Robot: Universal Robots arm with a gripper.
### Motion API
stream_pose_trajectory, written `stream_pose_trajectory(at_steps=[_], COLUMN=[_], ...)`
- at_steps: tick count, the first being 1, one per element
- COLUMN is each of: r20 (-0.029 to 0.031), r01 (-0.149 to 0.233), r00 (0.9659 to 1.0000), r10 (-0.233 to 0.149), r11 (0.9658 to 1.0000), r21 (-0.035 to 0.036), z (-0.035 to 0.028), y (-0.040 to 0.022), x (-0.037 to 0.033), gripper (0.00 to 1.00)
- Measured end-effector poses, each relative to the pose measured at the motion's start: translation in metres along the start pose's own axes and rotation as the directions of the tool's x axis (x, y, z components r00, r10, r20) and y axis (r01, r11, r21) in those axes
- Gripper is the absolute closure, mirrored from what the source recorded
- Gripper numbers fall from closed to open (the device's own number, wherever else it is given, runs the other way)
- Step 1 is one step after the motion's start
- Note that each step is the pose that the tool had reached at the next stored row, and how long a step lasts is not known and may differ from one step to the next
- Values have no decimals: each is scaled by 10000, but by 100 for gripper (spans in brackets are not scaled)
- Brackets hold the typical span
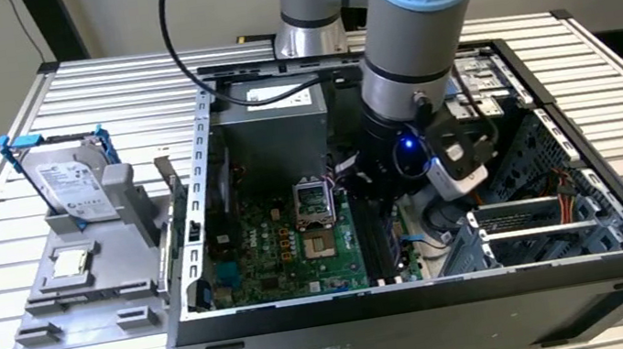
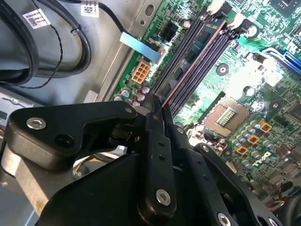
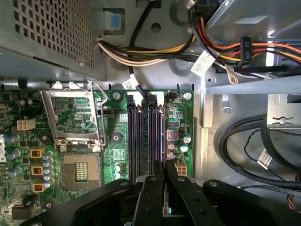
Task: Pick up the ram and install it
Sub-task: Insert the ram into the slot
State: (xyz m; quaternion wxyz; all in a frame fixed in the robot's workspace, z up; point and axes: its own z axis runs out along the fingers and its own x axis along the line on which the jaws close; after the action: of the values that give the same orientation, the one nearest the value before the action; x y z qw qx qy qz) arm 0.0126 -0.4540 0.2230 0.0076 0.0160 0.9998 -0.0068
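Fingers of the gripper (image 2: 157,110) are pinched nearly closed on the middle of the ram (image 2: 195,49), which stands on edge in a memory slot (image 3: 149,136) near the motherboard (image 1: 286,252) edge beside the drive bays. Judging from this, seating well means pressing straight down, stick parallel to the slot, until both end latches close.

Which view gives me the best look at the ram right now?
The second wrist view: the ram runs edge-on from the gripper along the slots, its chips and copper edge plain. In the first wrist view it is a thin strip between the fingers. In the exterior view the arm hides part of it.
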Motion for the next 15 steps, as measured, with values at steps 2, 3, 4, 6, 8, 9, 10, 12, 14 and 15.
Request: stream_pose_trajectory(at_steps=[2, 3, 4, 6, 8, 9, 10, 12, 14, 15], r20=[-1, 0, -2, -5, -6, -10, -12, -14, -14, -14], r01=[-11, -12, -12, -11, -9, -2, 11, 54, 100, 132], r00=[10000, 10000, 10000, 10000, 10000, 10000, 10000, 10000, 9999, 9999], r10=[11, 12, 12, 11, 9, 2, -11, -54, -100, -132], r11=[10000, 10000, 10000, 10000, 10000, 10000, 10000, 10000, 9999, 9999], r21=[3, 2, 3, 3, 3, 5, 6, 1, -10, -21], z=[16, 29, 39, 51, 60, 60, 60, 63, 63, 63], y=[-6, -8, -9, -14, -17, -17, -17, -17, -21, -22], x=[0, 0, 0, 0, -2, -6, -11, -16, -17, -17], gripper=[100, 100, 100, 100, 100, 100, 100, 100, 100, 100])
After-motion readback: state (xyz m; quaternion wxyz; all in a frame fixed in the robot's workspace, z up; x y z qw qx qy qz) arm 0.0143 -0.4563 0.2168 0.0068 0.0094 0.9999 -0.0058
